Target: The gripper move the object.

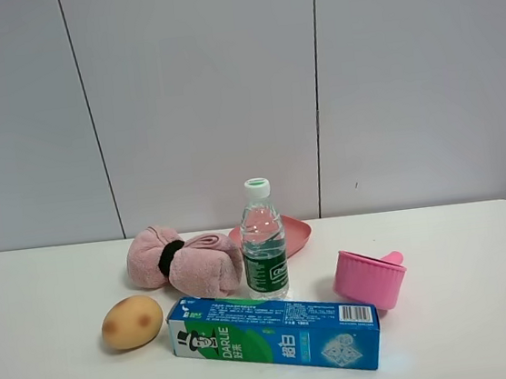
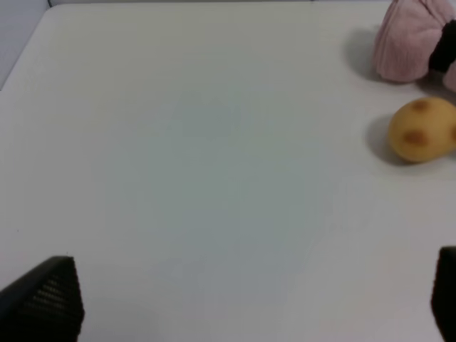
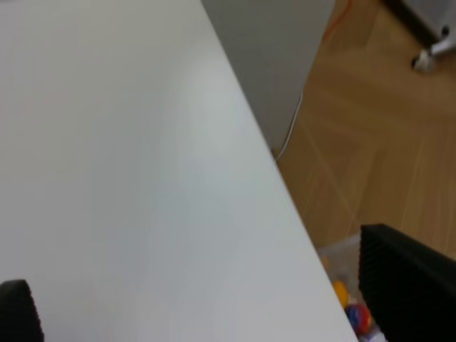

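Note:
A small clear water bottle (image 1: pixel 264 243) with a white cap and a green label stands upright near the middle of the white table (image 1: pixel 55 377). It is the tallest item there. Neither arm shows in the exterior high view. My left gripper (image 2: pixel 244 303) is open and empty, well above bare table to the left of the objects. The bottle does not show in its view. My right gripper (image 3: pixel 214 299) is open and empty over the table's right edge (image 3: pixel 249 121). The bottle does not show there either.
A Darlie toothpaste box (image 1: pixel 274 332) lies in front of the bottle. A rolled pink towel (image 1: pixel 183 261) and a potato (image 1: pixel 132 321) are to its left, a pink handled cup (image 1: pixel 369 277) to its right, and a pink plate (image 1: pixel 296 232) behind it. The left wrist view shows the potato (image 2: pixel 422 130) and the towel (image 2: pixel 410 39).

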`<control>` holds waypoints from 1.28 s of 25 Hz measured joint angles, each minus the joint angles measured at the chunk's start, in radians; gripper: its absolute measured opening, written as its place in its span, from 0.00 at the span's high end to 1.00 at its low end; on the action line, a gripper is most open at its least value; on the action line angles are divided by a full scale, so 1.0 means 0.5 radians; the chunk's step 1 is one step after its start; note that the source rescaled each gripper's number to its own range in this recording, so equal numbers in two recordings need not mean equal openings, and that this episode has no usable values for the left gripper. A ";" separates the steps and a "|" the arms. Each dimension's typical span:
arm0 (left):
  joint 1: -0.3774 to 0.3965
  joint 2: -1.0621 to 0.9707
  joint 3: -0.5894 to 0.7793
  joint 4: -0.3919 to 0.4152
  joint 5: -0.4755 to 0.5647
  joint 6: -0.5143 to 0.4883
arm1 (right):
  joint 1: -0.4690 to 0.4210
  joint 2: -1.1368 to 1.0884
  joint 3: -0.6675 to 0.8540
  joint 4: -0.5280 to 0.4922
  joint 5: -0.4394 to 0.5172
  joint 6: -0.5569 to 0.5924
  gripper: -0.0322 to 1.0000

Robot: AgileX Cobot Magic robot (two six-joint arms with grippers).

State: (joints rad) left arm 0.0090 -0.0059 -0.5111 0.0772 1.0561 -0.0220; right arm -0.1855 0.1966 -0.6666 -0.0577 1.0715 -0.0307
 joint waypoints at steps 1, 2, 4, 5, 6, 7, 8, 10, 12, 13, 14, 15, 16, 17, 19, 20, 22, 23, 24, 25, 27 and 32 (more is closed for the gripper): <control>0.000 0.000 0.000 0.000 0.000 0.000 | 0.000 -0.070 0.004 0.000 -0.003 -0.026 0.25; 0.000 0.000 0.000 0.000 0.000 0.000 | 0.000 -0.134 0.009 0.000 -0.006 -0.058 0.25; 0.000 0.000 0.000 0.000 0.000 0.000 | 0.000 -0.241 0.015 0.005 -0.018 -0.109 0.25; 0.000 0.000 0.000 0.000 0.000 0.000 | 0.000 -0.292 0.015 0.005 -0.022 -0.130 0.25; 0.000 0.000 0.000 0.000 0.000 0.000 | 0.000 -0.341 0.015 0.007 -0.030 -0.146 0.25; 0.000 0.000 0.000 0.000 0.000 0.000 | 0.000 -0.371 0.015 0.020 -0.030 -0.148 0.25; 0.000 0.000 0.000 0.000 0.000 0.000 | 0.000 -0.393 0.015 0.040 -0.030 -0.152 0.25; 0.000 0.000 0.000 0.000 0.000 0.000 | 0.000 -0.399 0.024 0.104 -0.030 -0.165 0.25; 0.000 0.000 0.000 0.000 0.000 0.000 | 0.002 -0.399 0.072 0.215 -0.037 -0.232 0.25; 0.000 0.000 0.000 0.000 0.000 0.000 | 0.002 -0.399 0.114 0.261 -0.037 -0.276 0.25; 0.000 0.000 0.000 0.000 0.000 0.000 | 0.006 -0.399 0.160 0.310 -0.037 -0.318 0.25; 0.000 0.000 0.000 0.000 0.000 0.000 | 0.006 -0.399 0.198 0.343 -0.037 -0.344 0.25; 0.000 0.000 0.000 0.000 0.000 0.000 | 0.006 -0.399 0.243 0.360 -0.037 -0.356 0.25; 0.000 0.000 0.000 0.000 0.000 0.000 | 0.006 -0.399 0.280 0.369 -0.032 -0.358 0.25; 0.000 0.000 0.000 0.000 0.000 0.000 | 0.006 -0.399 0.314 0.381 -0.015 -0.350 0.25; 0.000 0.000 0.000 0.000 0.000 0.000 | 0.006 -0.399 0.319 0.385 -0.009 -0.336 0.25; 0.000 0.000 0.000 0.000 0.000 0.000 | 0.006 -0.399 0.321 0.396 -0.003 -0.326 0.25; 0.000 0.000 0.000 0.000 0.000 0.000 | 0.008 -0.399 0.321 0.398 -0.003 -0.320 0.25; 0.000 0.000 0.000 0.000 0.000 0.000 | 0.017 -0.399 0.321 0.398 -0.003 -0.315 0.25; 0.000 0.000 0.000 0.000 0.000 0.000 | 0.037 -0.399 0.321 0.398 -0.003 -0.313 0.25; 0.000 0.000 0.000 0.000 0.000 0.000 | 0.088 -0.399 0.321 0.396 -0.003 -0.300 0.25; 0.000 0.000 0.000 0.000 0.000 0.000 | 0.160 -0.399 0.321 0.329 -0.003 -0.201 0.25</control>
State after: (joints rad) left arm 0.0090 -0.0059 -0.5111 0.0772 1.0561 -0.0220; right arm -0.1058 -0.0028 -0.5063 0.1066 1.0700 -0.1311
